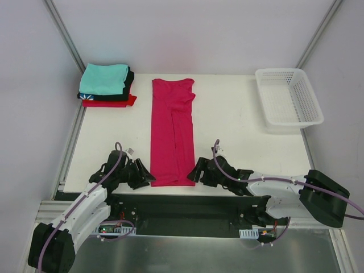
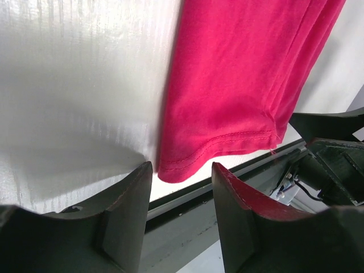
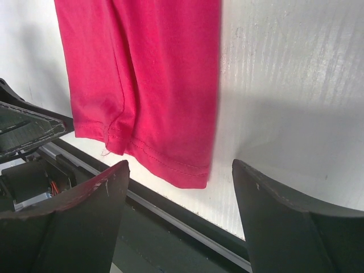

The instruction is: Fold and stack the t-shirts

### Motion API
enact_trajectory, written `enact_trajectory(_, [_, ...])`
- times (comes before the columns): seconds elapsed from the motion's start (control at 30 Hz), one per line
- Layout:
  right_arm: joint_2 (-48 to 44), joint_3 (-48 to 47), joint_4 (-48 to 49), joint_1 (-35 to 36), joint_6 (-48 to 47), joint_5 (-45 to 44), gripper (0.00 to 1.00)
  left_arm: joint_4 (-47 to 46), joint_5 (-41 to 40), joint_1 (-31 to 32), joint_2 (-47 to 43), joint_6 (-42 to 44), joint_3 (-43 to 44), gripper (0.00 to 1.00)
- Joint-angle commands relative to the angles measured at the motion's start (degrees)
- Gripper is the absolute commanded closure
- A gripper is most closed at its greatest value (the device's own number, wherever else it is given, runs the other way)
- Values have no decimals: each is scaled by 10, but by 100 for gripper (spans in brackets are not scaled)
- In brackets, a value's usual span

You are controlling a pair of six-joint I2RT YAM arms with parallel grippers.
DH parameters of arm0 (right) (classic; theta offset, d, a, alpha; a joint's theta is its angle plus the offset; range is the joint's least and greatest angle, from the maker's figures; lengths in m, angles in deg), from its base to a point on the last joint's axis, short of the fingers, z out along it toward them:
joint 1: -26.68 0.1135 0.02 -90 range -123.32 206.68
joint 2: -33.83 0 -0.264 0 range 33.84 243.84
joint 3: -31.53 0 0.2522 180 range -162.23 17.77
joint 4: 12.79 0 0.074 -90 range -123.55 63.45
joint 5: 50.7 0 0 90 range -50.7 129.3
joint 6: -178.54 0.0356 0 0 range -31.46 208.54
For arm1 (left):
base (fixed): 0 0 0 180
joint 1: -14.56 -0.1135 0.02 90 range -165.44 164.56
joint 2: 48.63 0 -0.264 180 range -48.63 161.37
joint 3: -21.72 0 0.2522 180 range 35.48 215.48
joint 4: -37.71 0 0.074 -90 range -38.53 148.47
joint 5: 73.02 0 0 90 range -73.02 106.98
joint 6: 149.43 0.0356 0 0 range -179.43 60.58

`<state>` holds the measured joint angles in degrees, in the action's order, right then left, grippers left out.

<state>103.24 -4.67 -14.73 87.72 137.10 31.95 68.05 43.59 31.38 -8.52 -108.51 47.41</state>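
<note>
As pink tee hem lies at table near edge | L fingers apart by corner | R fingers wide apart

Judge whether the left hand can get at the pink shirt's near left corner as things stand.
Probably yes: the left hand stands open at that corner of the pink shirt, and nothing on the table lies between them.

white table with crimson-pink t-shirt, shirt stack, mesh basket
</note>
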Motion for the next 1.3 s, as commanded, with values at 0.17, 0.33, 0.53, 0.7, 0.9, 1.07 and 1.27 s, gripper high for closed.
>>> enact_trajectory(0.17, [9, 5, 46, 5, 22, -20, 24, -51, 14, 0, 0, -27, -34, 55])
enact_trajectory(0.33, [27, -1, 66, 6, 29, -12, 25, -73, 15, 2, 13, -38, -43, 56])
enact_trajectory(0.53, [46, -2, 85, 7, 36, -5, 25, -100, 11, 15, 26, -51, -50, 59])
enact_trajectory(0.7, [59, 1, 101, 7, 44, 1, 25, -124, 4, 28, 45, -60, -54, 62])
enact_trajectory(0.9, [77, 5, 133, 8, 62, 13, 25, -143, 2, 36, 61, -67, -59, 67])
enact_trajectory(1.07, [85, 9, 152, 12, 76, 16, 28, -146, 1, 37, 61, -68, -61, 69])
enact_trajectory(1.27, [96, 0, 167, 26, 91, 21, 29, -148, -1, 38, 64, -68, -61, 69])
